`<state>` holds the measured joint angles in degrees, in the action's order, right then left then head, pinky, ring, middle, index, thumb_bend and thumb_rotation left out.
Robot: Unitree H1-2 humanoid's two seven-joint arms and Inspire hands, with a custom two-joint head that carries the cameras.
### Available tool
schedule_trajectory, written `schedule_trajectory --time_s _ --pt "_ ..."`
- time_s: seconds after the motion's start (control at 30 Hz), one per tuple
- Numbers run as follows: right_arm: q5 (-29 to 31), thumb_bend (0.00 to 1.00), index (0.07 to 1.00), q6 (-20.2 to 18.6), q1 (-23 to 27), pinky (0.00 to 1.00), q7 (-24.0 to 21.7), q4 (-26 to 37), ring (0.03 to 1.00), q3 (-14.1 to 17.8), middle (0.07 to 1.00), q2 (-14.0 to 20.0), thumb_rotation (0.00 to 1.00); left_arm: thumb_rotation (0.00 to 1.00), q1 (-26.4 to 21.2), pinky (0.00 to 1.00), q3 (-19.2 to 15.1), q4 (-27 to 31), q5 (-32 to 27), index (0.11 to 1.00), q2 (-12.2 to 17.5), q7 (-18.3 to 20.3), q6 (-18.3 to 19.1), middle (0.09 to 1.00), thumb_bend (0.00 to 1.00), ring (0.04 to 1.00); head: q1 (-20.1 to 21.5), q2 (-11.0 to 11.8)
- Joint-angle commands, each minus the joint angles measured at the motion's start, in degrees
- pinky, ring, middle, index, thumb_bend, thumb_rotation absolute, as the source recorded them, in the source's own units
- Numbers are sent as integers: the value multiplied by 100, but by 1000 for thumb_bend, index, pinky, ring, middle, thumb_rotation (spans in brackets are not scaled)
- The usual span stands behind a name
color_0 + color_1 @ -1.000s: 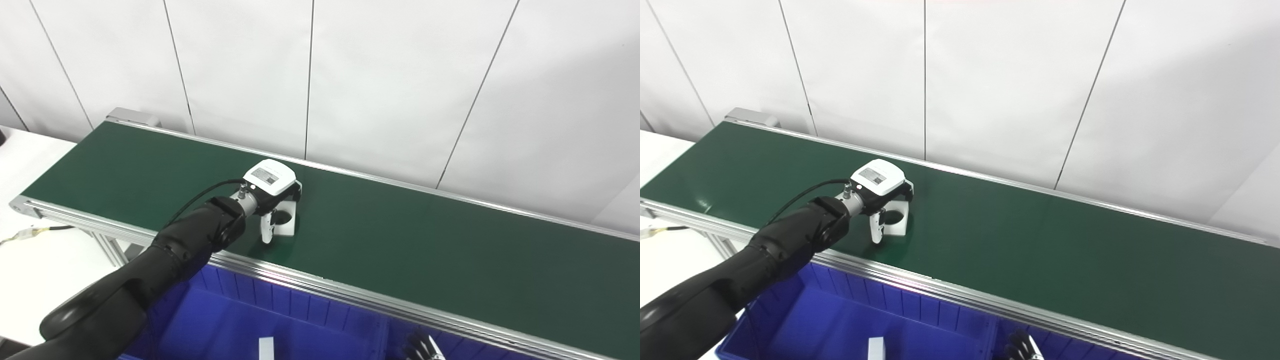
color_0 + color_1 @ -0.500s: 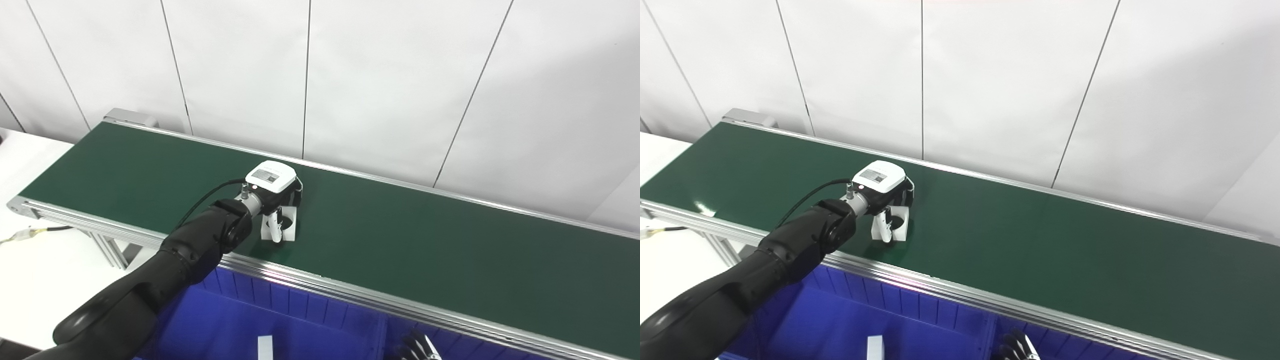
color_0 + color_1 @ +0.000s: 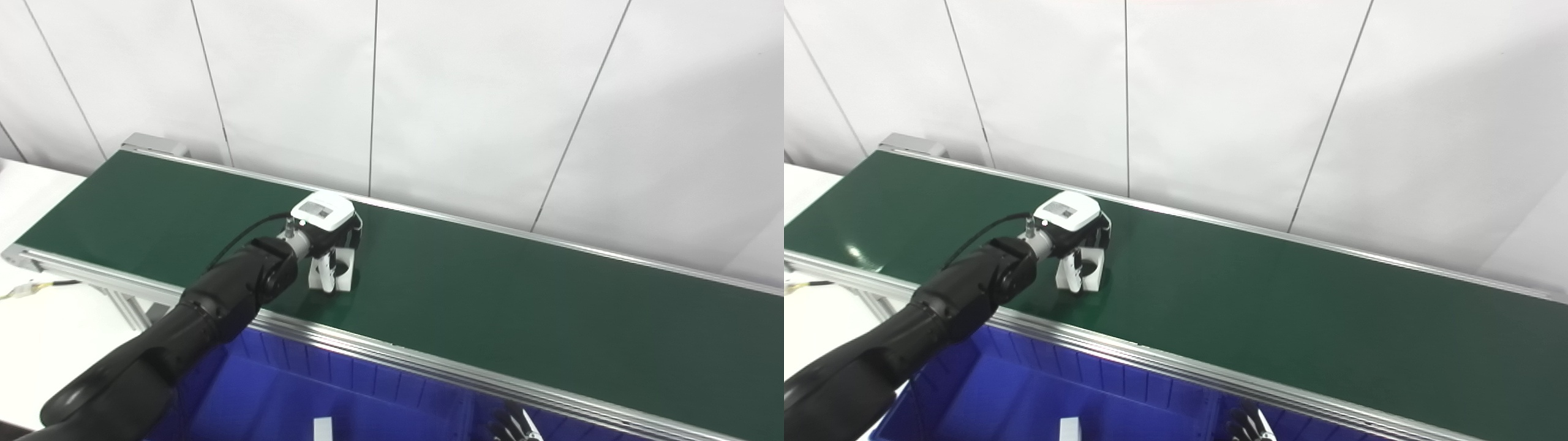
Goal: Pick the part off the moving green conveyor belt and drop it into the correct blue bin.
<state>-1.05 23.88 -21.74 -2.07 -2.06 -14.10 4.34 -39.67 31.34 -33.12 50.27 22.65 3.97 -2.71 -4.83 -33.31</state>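
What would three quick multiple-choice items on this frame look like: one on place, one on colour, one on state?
1. Where is the white part?
A. on the green belt, under the left hand
B. in the blue bin
C. on the white table at left

2. What colour is the bin below the belt's near rail?
A. red
B. blue
C. grey

3. How does the left hand stand to the part?
A. far off, at the belt's right end
B. fingers down around the part, which sits on or just above the belt
C. holding it over the bin

Key: 1 A, the part sits on the belt beneath the hand. 2 B, the bin walls are blue. 3 B, the fingers reach down beside the part.
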Motion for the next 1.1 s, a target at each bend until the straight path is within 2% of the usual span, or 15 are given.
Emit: schedule_trajectory --time_s 0.0,0.13,0.27,0.33,0.4,0.47,0.57,0.7,0.8,0.87,0.93,1.07 --pt "38 922 944 303 56 864 -101 72 864 19 896 -41 1000 0 -164 369 -199 844 -155 485 206 197 -27 478 524 445 -20 -15" --pt "38 913 950 302 125 866 -115 30 868 49 898 -34 1000 0 118 303 -491 2099 -332 500 508 673 -76 413 520 371 -102 -47" --pt "35 891 953 302 210 871 -146 -52 869 93 903 -35 1000 0 404 320 -803 3171 -507 500 783 1172 -15 449 523 399 -174 -57" --pt "18 881 955 303 265 869 -153 -100 869 117 903 -37 1000 0 497 283 -916 3468 -486 502 854 1320 -9 416 520 359 -251 -85" --pt "52 871 960 302 307 874 -187 -126 877 137 909 -42 1000 0 649 322 -1087 3916 -523 485 964 1599 128 472 521 407 -335 -121" --pt "118 865 964 302 376 884 -240 -154 884 160 912 -39 1000 0 831 346 -1341 4310 -643 477 1079 1790 222 497 522 431 -474 -261" --pt "130 852 975 300 439 899 -273 -156 897 199 917 -25 1000 0 1128 311 -1745 4747 -807 495 1201 1906 280 440 522 383 -540 -293" --pt "177 836 980 302 530 882 -331 -229 889 265 919 3 1000 0 1589 320 -2161 5249 -896 494 1291 2057 420 454 524 397 -624 -287" --pt "232 842 977 302 582 879 -401 -283 884 320 918 17 1000 0 1911 207 -2335 5566 -903 493 1336 2184 493 400 519 284 -749 -360" --pt "274 834 974 296 599 883 -452 -290 892 354 924 22 1000 0 2131 233 -2431 5794 -943 492 1404 2309 526 402 520 308 -813 -430" --pt "291 842 973 292 631 884 -474 -294 898 388 927 21 1000 0 2321 327 -2541 5981 -984 491 1438 2410 563 459 523 394 -893 -528" --pt "352 840 966 298 724 881 -520 -326 891 450 919 24 1000 0 2670 349 -2758 6274 -1039 481 1463 2670 742 487 523 419 -984 -664"
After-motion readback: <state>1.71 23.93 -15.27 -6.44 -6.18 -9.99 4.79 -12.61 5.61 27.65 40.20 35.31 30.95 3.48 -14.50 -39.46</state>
